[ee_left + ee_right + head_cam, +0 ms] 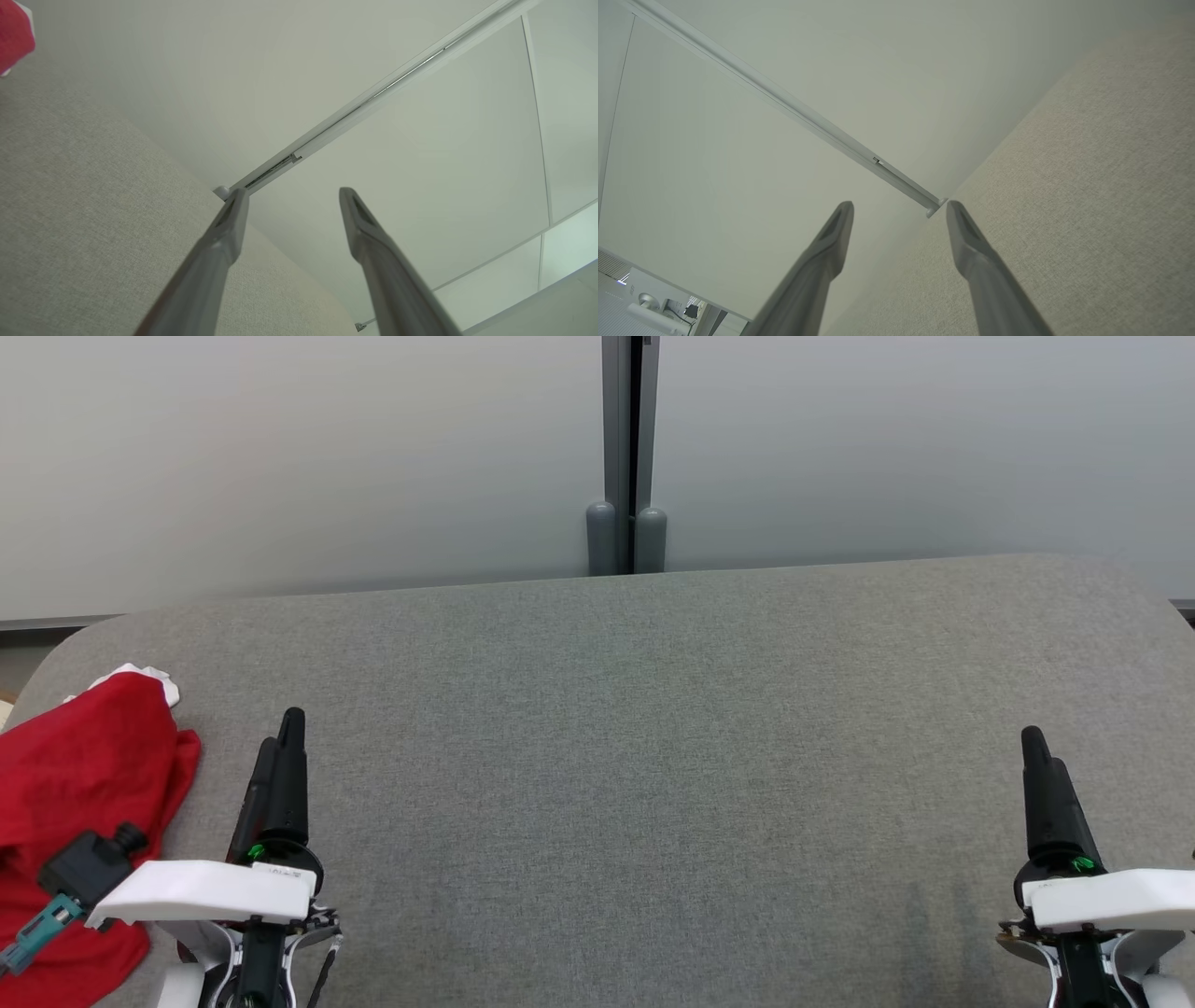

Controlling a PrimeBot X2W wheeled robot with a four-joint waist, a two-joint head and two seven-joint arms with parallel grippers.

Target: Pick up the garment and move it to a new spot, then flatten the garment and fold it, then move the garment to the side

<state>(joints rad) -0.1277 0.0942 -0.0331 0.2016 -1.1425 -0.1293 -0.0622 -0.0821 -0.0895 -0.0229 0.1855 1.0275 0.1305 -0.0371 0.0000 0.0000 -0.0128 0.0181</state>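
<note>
The garment (79, 793) is red with a white bit at its far end, lying crumpled at the left edge of the grey fabric table (653, 756). A corner of the garment (14, 35) also shows at the top left of the left wrist view. My left gripper (283, 733) hovers just right of it, apart from the cloth, and its fingers stand open with nothing between them in the left wrist view (292, 193). My right gripper (1038, 747) is far off at the lower right. It is open and empty in its own view too (900, 207).
A pale partition wall (327, 457) with a grey vertical post (627, 457) runs behind the table's far edge. A black and teal connector (70, 887) on my left arm overlaps the garment. The table's corners are rounded.
</note>
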